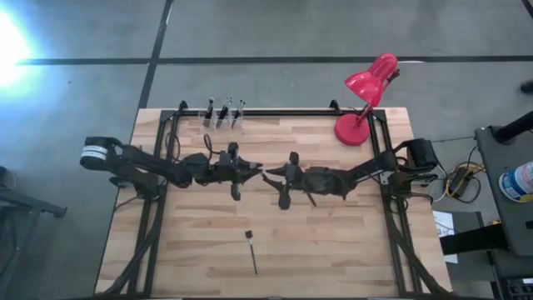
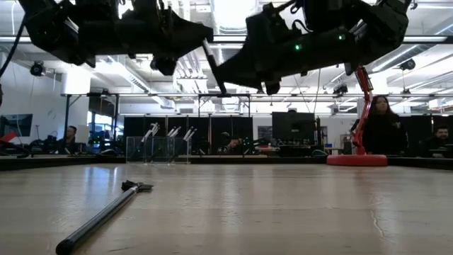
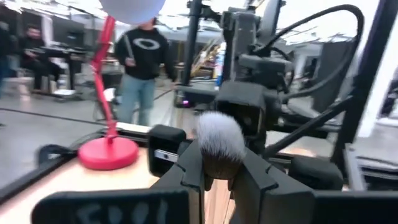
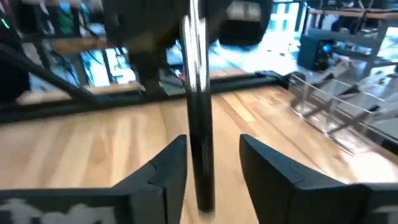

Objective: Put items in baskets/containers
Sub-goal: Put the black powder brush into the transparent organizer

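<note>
In the high view the left gripper (image 1: 247, 170) sits just left of centre, raised above the table (image 1: 333, 250). Its wrist view shows the fingers (image 3: 186, 171) clenched on a brush (image 3: 217, 140), the pale fluffy head poking up between them. The handle reaches across toward the right gripper (image 1: 271, 177), which faces it nose to nose at mid-frame. In the right wrist view that dark, shiny handle (image 4: 198, 124) stands between the fingers (image 4: 165, 165), but gaps show on both sides, so they look released. This reads as a handover in mid-air: the left arm takes the bristle end as the right one lets go of the handle, probably for a better hold before dropping it in.

Lower centre, a second brush (image 1: 251, 252) lies flat on the wood, untouched, well apart from both arms.

Upper left of centre, at the table's far edge, stand the clear cups (image 1: 223, 115); three or four brushes (image 1: 225, 111) already lean upright in them. In the upper right stands a red lamp (image 1: 366, 96).
</note>
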Tool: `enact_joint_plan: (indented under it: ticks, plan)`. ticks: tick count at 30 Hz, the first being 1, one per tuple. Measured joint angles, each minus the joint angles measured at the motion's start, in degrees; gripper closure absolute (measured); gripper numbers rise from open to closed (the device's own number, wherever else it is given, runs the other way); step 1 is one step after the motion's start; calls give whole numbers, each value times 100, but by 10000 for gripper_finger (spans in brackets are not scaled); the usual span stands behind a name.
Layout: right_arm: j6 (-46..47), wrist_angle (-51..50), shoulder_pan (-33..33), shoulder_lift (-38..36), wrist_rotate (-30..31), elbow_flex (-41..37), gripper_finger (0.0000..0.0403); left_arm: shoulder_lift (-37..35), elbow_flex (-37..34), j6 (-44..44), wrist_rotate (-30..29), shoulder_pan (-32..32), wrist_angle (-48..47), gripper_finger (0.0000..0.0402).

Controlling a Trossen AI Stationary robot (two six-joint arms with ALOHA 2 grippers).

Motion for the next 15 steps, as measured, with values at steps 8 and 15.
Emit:
enact_joint_plan:
  ticks: [8, 15]
  plan:
    - [-284, -1056, -47, -464, 96, -179, 265, -750, 8, 600, -716, 415, -876, 357]
    - [-437, -1167, -53, -779, 547, -607, 325, -934, 641, 631, -1167, 1640, -2922, 357]
